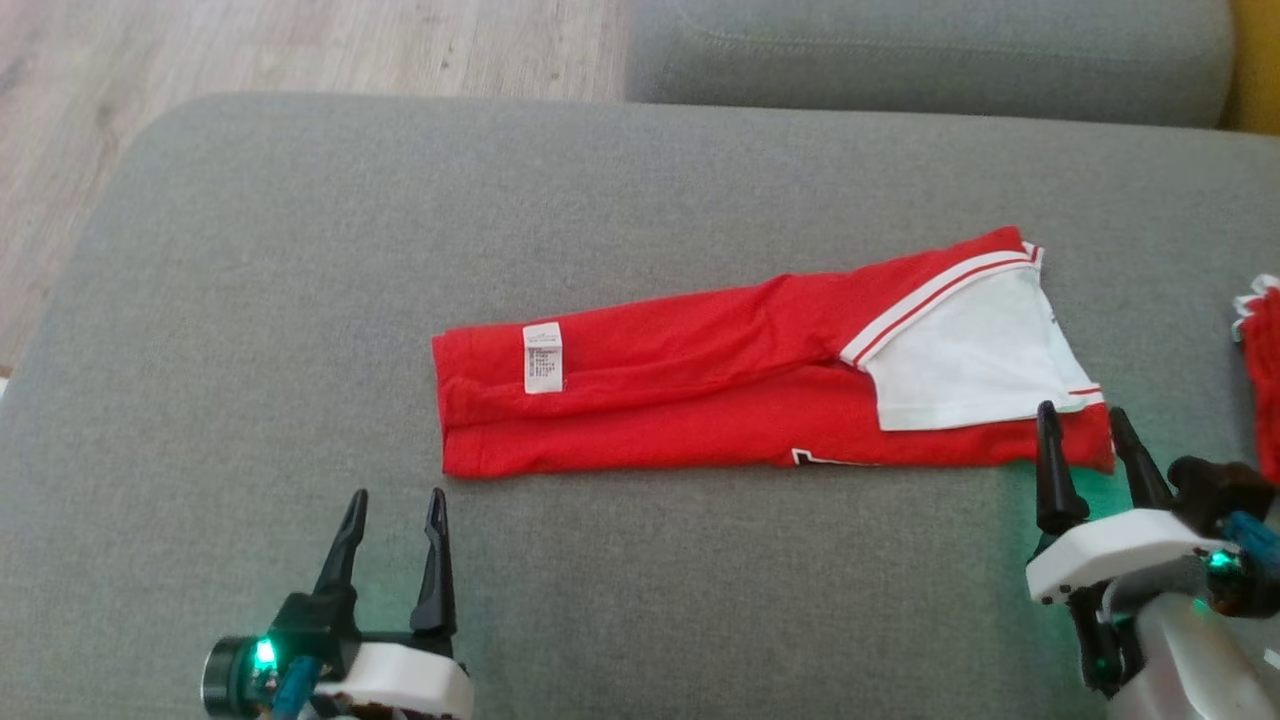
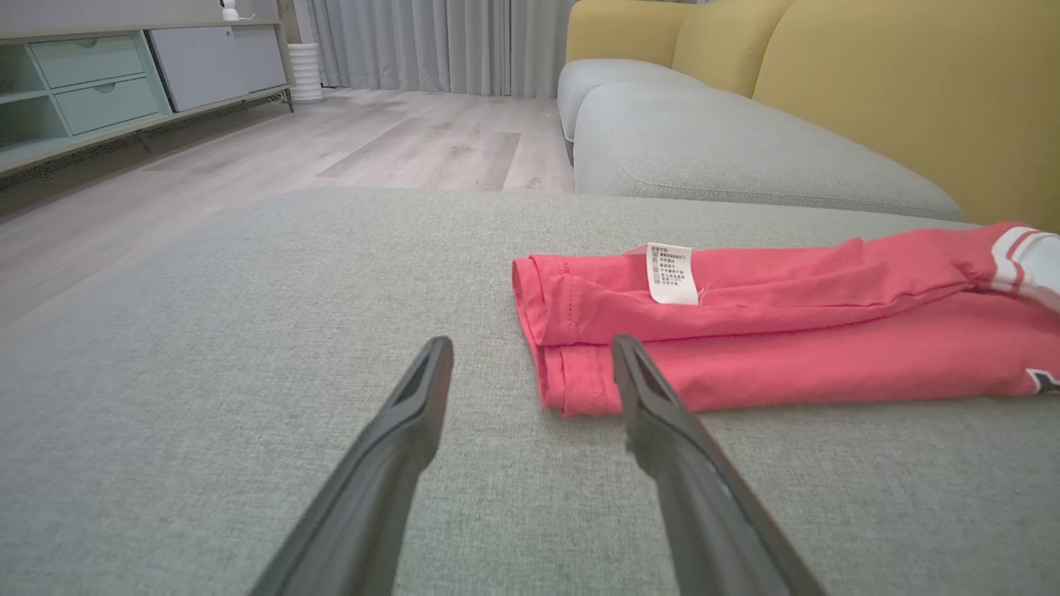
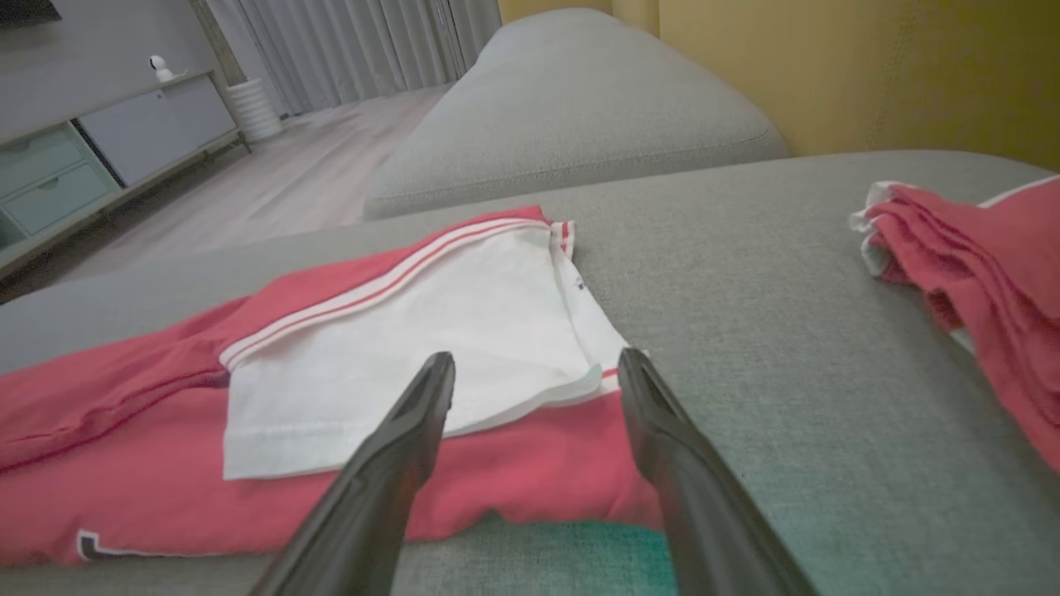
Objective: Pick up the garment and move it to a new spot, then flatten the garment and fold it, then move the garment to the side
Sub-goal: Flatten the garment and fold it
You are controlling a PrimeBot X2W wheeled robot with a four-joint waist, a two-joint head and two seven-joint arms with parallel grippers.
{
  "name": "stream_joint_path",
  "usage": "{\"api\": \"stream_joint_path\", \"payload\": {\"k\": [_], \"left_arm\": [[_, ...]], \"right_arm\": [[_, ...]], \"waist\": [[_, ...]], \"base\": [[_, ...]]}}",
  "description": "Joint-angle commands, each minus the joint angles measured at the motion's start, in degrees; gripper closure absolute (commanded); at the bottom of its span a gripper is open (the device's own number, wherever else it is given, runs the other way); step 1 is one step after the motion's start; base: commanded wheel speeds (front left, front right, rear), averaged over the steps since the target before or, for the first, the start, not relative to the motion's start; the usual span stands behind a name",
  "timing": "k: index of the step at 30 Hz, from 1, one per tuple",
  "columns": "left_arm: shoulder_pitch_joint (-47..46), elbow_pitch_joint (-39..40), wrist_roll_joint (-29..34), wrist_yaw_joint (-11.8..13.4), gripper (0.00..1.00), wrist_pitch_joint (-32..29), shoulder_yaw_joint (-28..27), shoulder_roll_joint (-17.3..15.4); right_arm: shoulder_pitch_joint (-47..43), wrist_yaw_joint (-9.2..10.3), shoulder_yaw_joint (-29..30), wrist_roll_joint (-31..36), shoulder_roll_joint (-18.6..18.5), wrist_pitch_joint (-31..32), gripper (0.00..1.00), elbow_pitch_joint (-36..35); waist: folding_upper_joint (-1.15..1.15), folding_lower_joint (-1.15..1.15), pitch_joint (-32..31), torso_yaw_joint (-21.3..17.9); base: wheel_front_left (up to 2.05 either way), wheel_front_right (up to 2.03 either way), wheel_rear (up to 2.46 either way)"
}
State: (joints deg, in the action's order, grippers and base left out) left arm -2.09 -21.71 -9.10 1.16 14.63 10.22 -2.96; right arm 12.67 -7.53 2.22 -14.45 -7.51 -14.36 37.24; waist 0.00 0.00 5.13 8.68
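Observation:
A red garment [image 1: 700,400] with a white sleeve and striped trim lies folded into a long band across the grey cushion [image 1: 300,300]. A white care label [image 1: 542,357] shows near its left end. My left gripper [image 1: 396,504] stands open just in front of the band's left end [image 2: 571,331], not touching it. At the band's right end my right gripper [image 1: 1082,416] is open, its fingertips [image 3: 435,381] over the white sleeve [image 3: 397,339] and the red near edge, nothing held.
A second red and white garment [image 1: 1262,370] lies bunched at the cushion's right edge [image 3: 977,273]. Another grey cushion [image 1: 920,50] and a yellow backrest [image 2: 869,83] lie beyond. Wooden floor [image 1: 200,50] drops off at the left, with a cabinet [image 2: 99,74] further off.

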Motion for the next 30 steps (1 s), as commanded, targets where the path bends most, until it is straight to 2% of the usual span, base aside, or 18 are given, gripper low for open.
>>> {"api": "stream_joint_path", "payload": {"k": [1,6,13,17,23,24,25,26,30], "left_arm": [[-1.8,2.0,-0.5,-0.2,0.0,0.4,-0.9,0.1],[-3.5,1.9,-2.3,0.2,0.0,0.4,1.6,0.1],[-6.2,1.7,-3.4,0.9,0.0,0.4,4.1,0.1],[-7.5,1.9,-3.3,1.6,0.0,0.4,5.0,0.1],[-7.9,2.1,-3.3,2.0,0.0,0.4,5.2,0.1],[-7.8,2.0,-3.3,2.0,0.0,0.4,5.2,0.1],[-7.7,1.9,-3.2,1.9,0.0,0.4,5.1,0.1],[-7.6,1.8,-3.2,1.9,0.0,0.4,5.1,0.1],[-7.5,1.7,-2.9,1.7,0.0,0.4,4.9,0.1]], "right_arm": [[3.9,0.04,-1.2,0.7,-1.3,-0.6,0.0,-0.3],[10.9,0.04,-0.4,2.9,-3.3,1.6,0.0,4.6],[17.7,0.04,1.9,6.5,-4.1,6.5,0.0,13.0],[19.8,0.04,2.2,7.4,-3.2,7.9,0.0,17.7],[19.6,0.04,-2.8,2.4,-0.4,7.5,0.0,20.6],[19.2,0.04,-3.9,1.2,-0.1,7.6,0.11,20.8],[18.9,0.04,-5.0,0.1,0.1,7.6,0.58,20.9],[18.5,0.04,-5.8,-1.1,0.1,7.4,1.0,20.8],[17.7,0.04,-6.1,-4.3,-1.3,3.0,1.0,20.0]], "waist": [[0.0,0.0,1.1,0.5],[0.0,0.0,4.5,1.3],[0.0,0.0,8.1,2.6],[0.0,0.0,9.5,3.0],[0.0,0.0,10.1,2.8],[0.0,0.0,10.0,2.5],[0.0,0.0,9.9,2.2],[0.0,0.0,9.8,2.0],[0.0,0.0,9.0,0.4]], "base": [[0.0,0.0,0.0],[0.0,0.0,0.0],[0.0,0.0,0.0],[0.0,0.0,0.0],[0.0,0.0,0.0],[0.0,0.0,0.0],[0.0,0.0,0.0],[0.0,0.0,0.0],[0.0,0.0,0.0]]}}
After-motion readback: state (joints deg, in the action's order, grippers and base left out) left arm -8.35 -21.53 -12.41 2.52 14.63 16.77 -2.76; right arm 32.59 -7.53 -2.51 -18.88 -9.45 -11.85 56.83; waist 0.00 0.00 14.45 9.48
